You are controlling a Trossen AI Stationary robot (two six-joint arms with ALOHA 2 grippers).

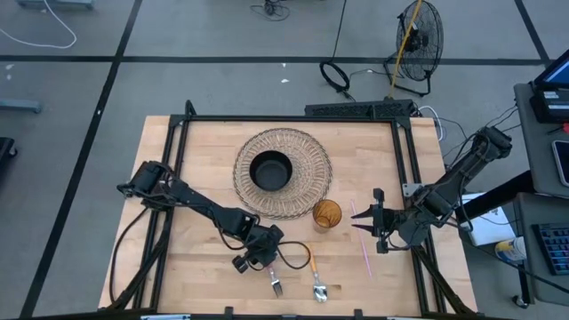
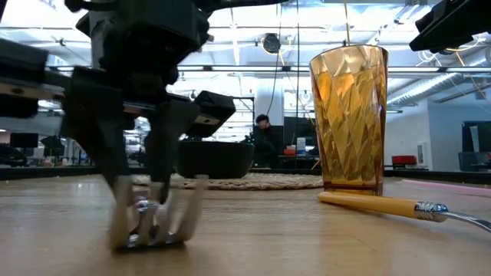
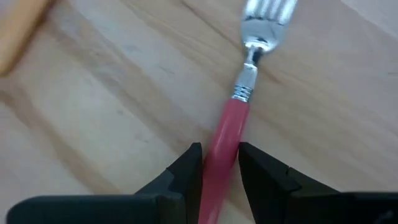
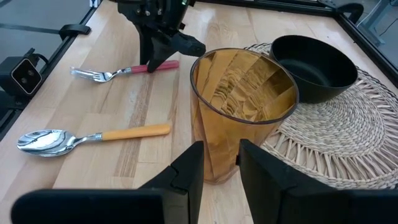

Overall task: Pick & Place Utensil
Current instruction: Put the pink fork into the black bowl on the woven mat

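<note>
Left gripper (image 1: 267, 256) is sitting low near the front edge of the worktop (image 1: 196, 169), left of centre, its fingers (image 3: 186, 168) closing on the red handle of a fork (image 3: 239, 99). The handle is lying between the two finger pads in the left wrist view, and the tines are pointing away from the gripper toward the front edge. The fork is lying flat on the wood, tines resting on the surface.

Just beside the fork, toward the right edge, a spoon (image 1: 317, 277) with a yellow-orange handle is lying flat, bowl toward the front edge, apart from the fork.

Behind the spoon, an amber faceted glass (image 1: 326, 214) is standing upright. It is sitting just beside the rim of a round woven mat (image 1: 307, 151) at the centre of the worktop. A black bowl (image 1: 270, 171) is resting in the middle of the mat.

Right gripper (image 1: 372, 220) is hovering near the right edge of the worktop, pointing toward the glass, fingers slightly parted and holding nothing. A thin pink straw-like stick (image 1: 365, 257) is lying on the wood near it, toward the front edge.
</note>
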